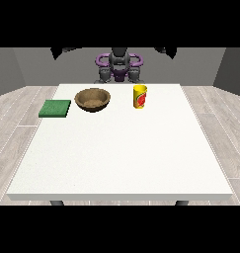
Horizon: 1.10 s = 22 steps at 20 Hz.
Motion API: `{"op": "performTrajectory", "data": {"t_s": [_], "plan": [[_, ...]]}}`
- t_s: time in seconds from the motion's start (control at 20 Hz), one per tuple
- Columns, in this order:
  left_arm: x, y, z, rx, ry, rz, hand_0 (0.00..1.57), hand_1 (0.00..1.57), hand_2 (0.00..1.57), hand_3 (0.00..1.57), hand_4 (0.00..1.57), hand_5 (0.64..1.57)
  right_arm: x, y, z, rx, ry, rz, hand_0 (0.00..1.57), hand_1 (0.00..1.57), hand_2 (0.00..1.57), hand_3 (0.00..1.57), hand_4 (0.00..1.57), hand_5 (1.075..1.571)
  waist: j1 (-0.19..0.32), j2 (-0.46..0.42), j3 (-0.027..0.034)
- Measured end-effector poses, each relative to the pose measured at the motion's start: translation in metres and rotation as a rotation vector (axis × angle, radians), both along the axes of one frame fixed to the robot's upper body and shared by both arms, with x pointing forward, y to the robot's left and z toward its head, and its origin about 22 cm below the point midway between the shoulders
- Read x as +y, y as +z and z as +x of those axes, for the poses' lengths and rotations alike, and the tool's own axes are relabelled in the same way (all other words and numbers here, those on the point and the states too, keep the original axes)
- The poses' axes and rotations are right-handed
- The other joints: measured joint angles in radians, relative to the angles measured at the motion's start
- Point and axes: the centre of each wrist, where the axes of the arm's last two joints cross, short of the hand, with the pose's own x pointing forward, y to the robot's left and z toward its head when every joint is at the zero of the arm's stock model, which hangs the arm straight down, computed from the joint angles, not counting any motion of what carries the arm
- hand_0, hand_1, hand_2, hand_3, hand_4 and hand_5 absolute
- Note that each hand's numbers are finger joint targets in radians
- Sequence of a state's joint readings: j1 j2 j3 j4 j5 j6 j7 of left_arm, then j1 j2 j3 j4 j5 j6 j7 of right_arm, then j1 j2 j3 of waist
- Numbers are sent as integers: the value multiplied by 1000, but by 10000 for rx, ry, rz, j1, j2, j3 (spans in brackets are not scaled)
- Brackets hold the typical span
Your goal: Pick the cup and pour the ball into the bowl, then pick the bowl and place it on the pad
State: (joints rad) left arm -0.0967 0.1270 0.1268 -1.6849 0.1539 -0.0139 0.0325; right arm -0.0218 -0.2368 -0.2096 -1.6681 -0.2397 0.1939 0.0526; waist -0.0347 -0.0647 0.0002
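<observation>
Both hands are raised to either side of the robot's body, mostly out of my view above the top edge, too little seen for me to tell how they are held. Nearest them stands the yellow cup (140, 96), upright; the wooden bowl (93, 99) lies beside it, the green pad (55, 108) beyond.

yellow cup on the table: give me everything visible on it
The cup is a yellow tumbler with a red patch on its side, slightly wider at the rim than at the base; the material looks like plastic or paper. It stands upright on the white table, on the far part near the robot, apart from and to the view's right of the brown bowl. Nothing touches it except the table, and no hand is near it. Its inside is not visible, so no ball can be seen.
</observation>
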Motion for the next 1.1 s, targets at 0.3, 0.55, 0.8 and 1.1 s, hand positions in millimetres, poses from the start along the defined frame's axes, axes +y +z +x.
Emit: {"op": "performTrajectory", "data": {"t_s": [0.3,0.55,0.8,1.1], "plan": [[0,-22,9,-974,-45,123,0,0,0,0,0,1525,-2,-13,7,-882,162,109,0,0,0,0,0,1571,-59,1200,-1],[-13,-57,15,-1295,170,203,0,0,0,0,0,1519,-2,-20,11,-1136,282,63,0,0,0,0,0,1571,-232,1615,-5],[-31,-89,27,-1585,556,205,0,0,0,0,0,1528,1,-11,19,-1607,544,-85,0,0,0,0,0,1570,-629,2143,-5],[-42,-115,41,-1783,750,384,0,0,0,0,0,1518,-9,-15,27,-1891,679,49,0,0,0,0,0,1570,-755,2578,-7]]}}
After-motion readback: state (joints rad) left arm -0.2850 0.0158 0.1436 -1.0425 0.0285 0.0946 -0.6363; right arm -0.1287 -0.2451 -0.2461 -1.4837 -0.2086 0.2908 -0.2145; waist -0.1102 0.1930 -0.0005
